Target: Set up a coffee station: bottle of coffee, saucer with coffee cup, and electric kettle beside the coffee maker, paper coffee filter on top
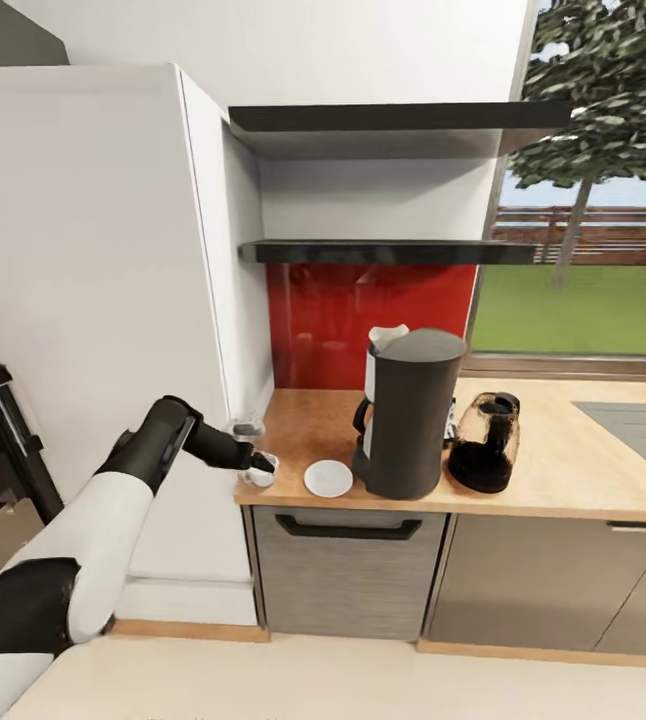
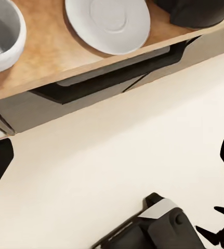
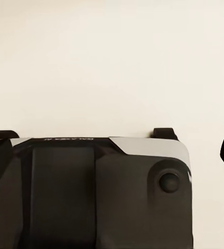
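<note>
- Countertop [image 1: 563,470] carrying most of the station already; wall shelves [image 1: 383,250] above looking bare from this angle.
- Coffee maker [image 1: 408,415] upright on the counter, a white thing, perhaps the paper filter [image 1: 388,335], peeking over its top; too hidden to confirm.
- Bottle of coffee [image 1: 485,442] standing just beside the maker, on the window side: judged done.
- Electric kettle on the counter just right of the maker; already in place.
- Saucer [image 1: 328,478] lying bare near the maker's other side, well placed.
- Coffee cup [image 2: 0,33] resting on the wood near the counter's end, apart from the saucer; left to lift onto it.
- Left gripper [image 1: 260,466] at the cup; finger spread impossible to tell.
- Right fingers spread equally impossible to tell; right wrist view facing floor and robot base [image 3: 91,192].
</note>
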Controlling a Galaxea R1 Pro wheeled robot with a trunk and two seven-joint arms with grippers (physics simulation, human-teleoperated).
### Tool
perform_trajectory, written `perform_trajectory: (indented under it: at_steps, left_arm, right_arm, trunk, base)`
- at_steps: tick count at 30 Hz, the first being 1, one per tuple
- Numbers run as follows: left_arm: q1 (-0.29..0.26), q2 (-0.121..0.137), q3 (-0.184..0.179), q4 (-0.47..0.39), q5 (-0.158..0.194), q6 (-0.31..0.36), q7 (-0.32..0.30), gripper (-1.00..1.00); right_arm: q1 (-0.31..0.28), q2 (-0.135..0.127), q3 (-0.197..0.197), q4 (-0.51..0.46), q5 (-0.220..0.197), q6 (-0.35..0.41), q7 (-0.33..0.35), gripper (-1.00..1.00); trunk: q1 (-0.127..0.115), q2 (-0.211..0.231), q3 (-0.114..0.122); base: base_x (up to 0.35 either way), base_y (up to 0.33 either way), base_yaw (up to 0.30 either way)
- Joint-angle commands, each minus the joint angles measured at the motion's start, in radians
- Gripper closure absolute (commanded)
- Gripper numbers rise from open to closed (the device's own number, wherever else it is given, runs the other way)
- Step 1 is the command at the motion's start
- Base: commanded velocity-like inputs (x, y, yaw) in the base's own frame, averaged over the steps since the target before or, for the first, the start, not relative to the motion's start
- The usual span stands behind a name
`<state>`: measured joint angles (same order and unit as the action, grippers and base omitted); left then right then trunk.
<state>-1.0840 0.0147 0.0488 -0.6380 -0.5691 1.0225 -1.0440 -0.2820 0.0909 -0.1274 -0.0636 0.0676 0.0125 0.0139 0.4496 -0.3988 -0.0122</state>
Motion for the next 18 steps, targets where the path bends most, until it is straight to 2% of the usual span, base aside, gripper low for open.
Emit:
perform_trajectory:
  at_steps: [1, 10, 18]
  left_arm:
    - [-0.022, -0.005, 0.005, 0.016, -0.011, 0.005, -0.010, -1.00]
    - [-0.041, -0.012, 0.005, 0.033, -0.012, 0.005, -0.010, -1.00]
    - [-0.041, -0.010, 0.003, 0.034, -0.012, 0.005, -0.010, -1.00]
  right_arm:
    - [0.000, 0.000, -0.008, -0.001, 0.007, 0.001, 0.001, -1.00]
    - [0.000, -0.001, -0.008, -0.001, 0.007, 0.001, 0.001, -1.00]
    - [0.000, -0.001, -0.008, -0.002, 0.007, 0.001, 0.002, -1.00]
  trunk:
    - [0.001, -0.001, -0.002]
    - [0.001, -0.001, -0.002]
    - [0.001, -0.001, 0.001]
  base:
    - [0.000, 0.000, 0.088]
    - [0.000, 0.000, 0.013]
    - [0.000, 0.000, -0.167]
